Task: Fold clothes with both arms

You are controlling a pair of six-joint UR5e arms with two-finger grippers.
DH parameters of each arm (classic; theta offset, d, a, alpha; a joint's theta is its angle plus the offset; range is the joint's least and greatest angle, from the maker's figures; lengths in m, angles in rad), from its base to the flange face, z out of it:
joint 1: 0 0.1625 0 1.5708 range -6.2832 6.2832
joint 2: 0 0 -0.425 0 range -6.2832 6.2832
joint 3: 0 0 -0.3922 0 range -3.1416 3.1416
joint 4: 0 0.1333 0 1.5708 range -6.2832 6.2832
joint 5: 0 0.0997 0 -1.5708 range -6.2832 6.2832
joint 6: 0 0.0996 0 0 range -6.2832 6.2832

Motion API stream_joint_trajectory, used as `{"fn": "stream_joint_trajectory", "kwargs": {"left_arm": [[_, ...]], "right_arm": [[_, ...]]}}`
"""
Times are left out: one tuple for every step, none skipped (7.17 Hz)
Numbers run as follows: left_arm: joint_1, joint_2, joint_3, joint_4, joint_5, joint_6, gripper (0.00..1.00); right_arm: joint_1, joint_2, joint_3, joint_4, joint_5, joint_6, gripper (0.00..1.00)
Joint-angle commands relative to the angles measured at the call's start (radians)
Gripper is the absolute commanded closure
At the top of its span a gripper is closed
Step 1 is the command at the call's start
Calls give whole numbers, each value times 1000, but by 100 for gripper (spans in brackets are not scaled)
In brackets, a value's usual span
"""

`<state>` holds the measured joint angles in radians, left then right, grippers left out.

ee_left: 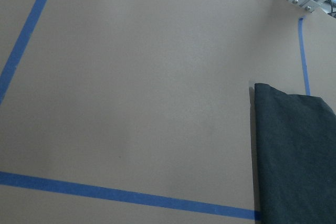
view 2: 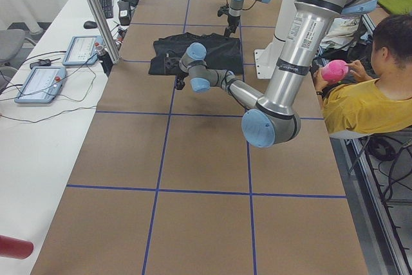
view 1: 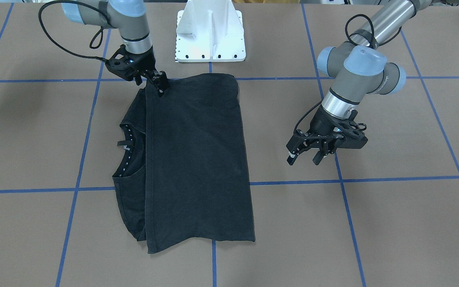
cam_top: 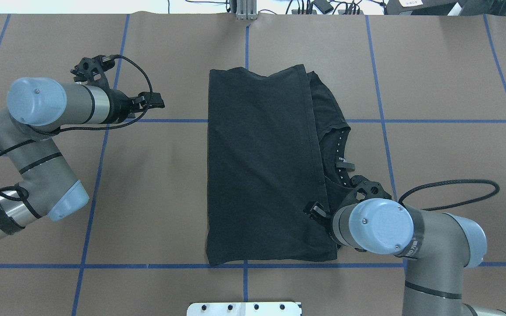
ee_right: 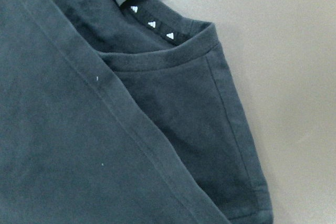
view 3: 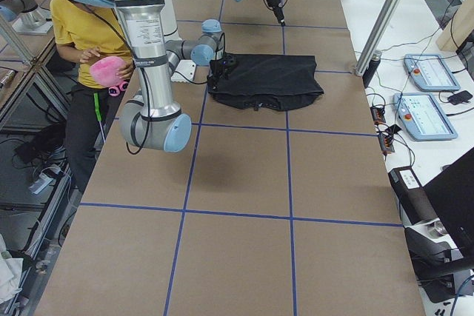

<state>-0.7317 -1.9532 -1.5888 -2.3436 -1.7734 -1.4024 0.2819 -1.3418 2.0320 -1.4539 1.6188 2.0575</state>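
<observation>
T-shirt (view 1: 197, 159) should not drag askew if the right gripper (view 1: 161, 91), at its upper-left hem corner with jaws open, lifts away; left gripper (view 1: 303, 159) gapes empty.

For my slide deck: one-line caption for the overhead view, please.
Folded black T-shirt on the table; right gripper at its hem, left gripper clear of it.

A black T-shirt (cam_top: 262, 166) is seen folded flat mid-worktop (cam_top: 156, 197), with its hem edge laid over toward the collar (cam_top: 340, 151), which peeks out on the right. The right end effector (cam_top: 316, 210) is parked at the shirt's near right corner, mostly hidden by its own wrist. The left end effector (cam_top: 151, 101) is held well apart from the shirt, beside a blue tape line (cam_top: 169, 120).
</observation>
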Motion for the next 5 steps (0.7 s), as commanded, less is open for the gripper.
{"fn": "stream_joint_trajectory", "kwargs": {"left_arm": [[6,-1,0,1,3,-1,0],[6,-1,0,1,5,-1,0],[6,-1,0,1,5,-1,0],[6,-1,-2,1,5,-1,0],[6,-1,0,1,5,-1,0]], "right_arm": [[2,-65,5,99,-51,137,2],[0,-78,2,101,-91,195,4],[-4,-79,-1,102,-92,214,4],[-35,-71,-15,107,-94,249,4],[-46,-68,-15,107,-94,251,4]]}}
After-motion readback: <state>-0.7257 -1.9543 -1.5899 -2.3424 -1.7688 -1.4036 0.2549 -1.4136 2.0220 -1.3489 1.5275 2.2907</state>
